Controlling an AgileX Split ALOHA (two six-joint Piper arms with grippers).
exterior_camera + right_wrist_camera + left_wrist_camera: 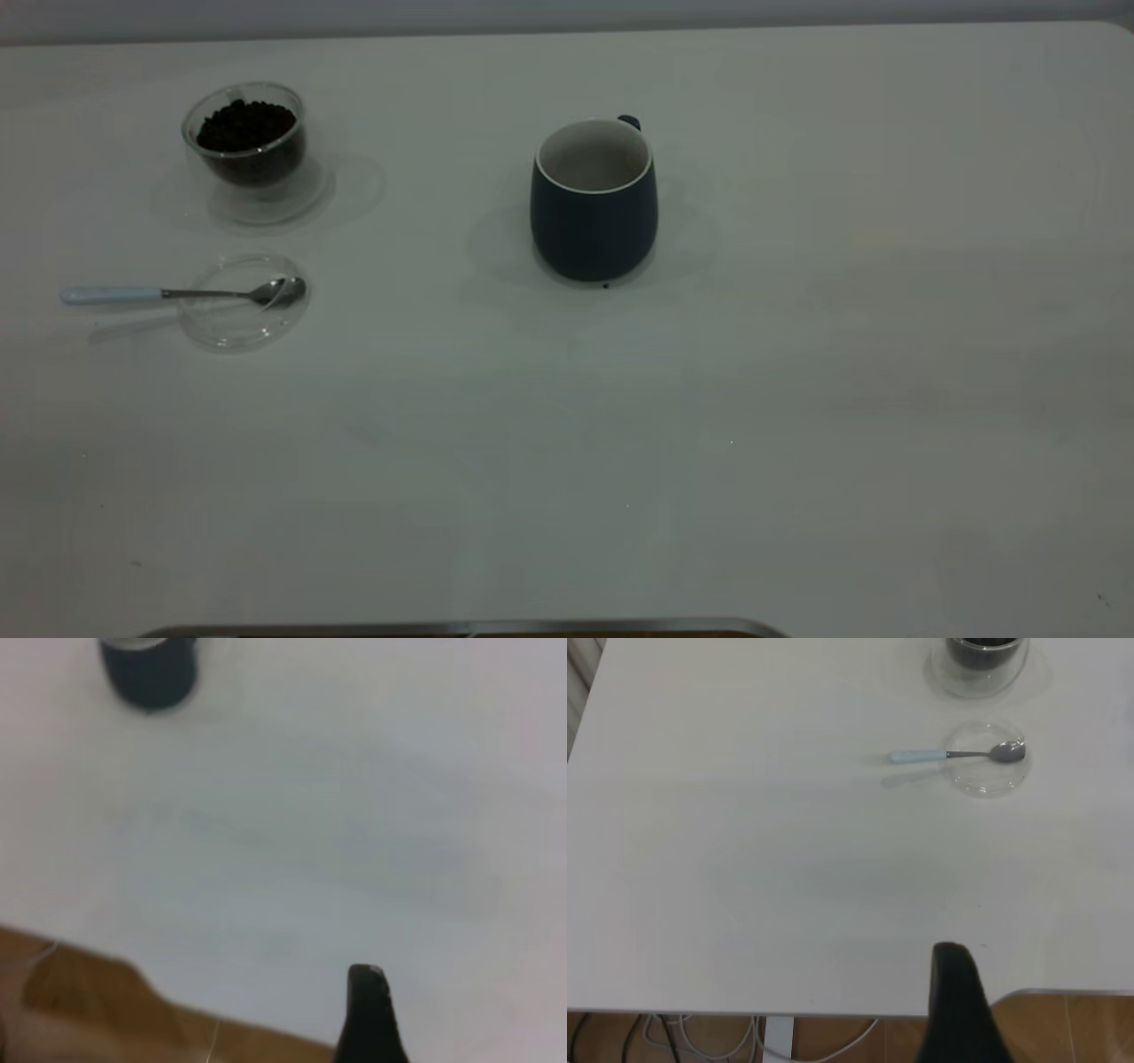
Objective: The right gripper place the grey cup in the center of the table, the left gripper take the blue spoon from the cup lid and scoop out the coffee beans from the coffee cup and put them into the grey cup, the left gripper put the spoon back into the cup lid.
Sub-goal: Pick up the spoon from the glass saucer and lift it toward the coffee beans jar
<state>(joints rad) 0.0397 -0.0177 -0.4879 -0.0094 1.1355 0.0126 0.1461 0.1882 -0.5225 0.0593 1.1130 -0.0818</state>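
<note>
The grey cup (594,208) stands upright near the middle of the table (842,372), its handle to the far side; it also shows in the right wrist view (146,673). The coffee cup (246,146), full of coffee beans (245,124), stands at the far left. In front of it lies the cup lid (232,326) with the blue spoon (133,294) resting across it, bowl in the lid, handle pointing left. Neither gripper shows in the exterior view. My left gripper (950,950) hangs open over the table's front edge, far from the spoon (930,755). My right gripper (365,973) is open, also at the front edge.
Wooden floor (1072,1028) and loose cables (700,1032) lie below the table's front edge. A dark rim (461,629) runs along the bottom of the exterior view. The table's rounded corner (1118,28) is at the far right.
</note>
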